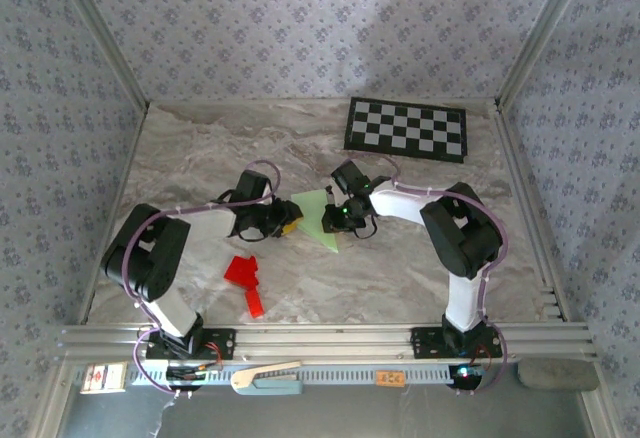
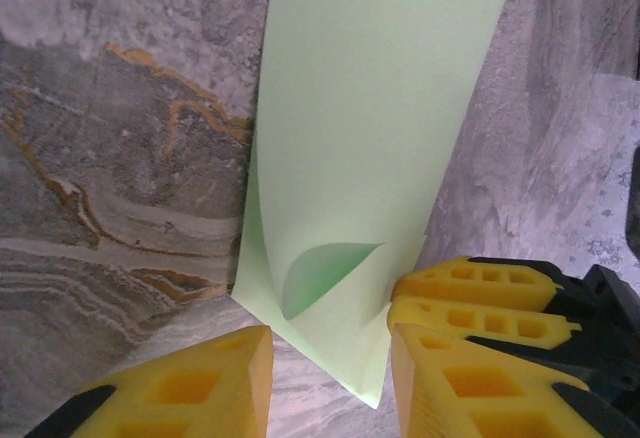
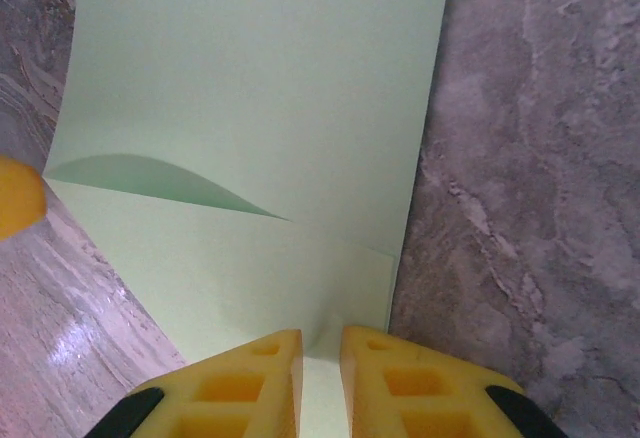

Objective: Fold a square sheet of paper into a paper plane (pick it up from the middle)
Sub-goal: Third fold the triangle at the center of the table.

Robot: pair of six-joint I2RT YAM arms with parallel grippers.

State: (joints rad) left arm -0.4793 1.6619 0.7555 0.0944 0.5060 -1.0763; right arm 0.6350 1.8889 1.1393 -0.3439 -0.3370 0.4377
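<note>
Square sheet of paper [image 1: 316, 216] lies lengthwise far-to-near, its point nearest.

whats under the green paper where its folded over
Under the raised fold of the square sheet of paper you see its own lower layer, in shadow. Marble table surrounds it; the surface directly beneath is covered.

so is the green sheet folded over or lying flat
Folded over, loosely: the green sheet curls back onto itself, with a shadowed gap between the layers and no sharp crease.

square sheet of paper [image 1: 315, 216]: 1 | red paper shape [image 1: 245, 276]: 1 | checkerboard [image 1: 407, 129]: 1 | left pincer [image 2: 325, 338] + right pincer [image 3: 320, 336]: 2
</note>
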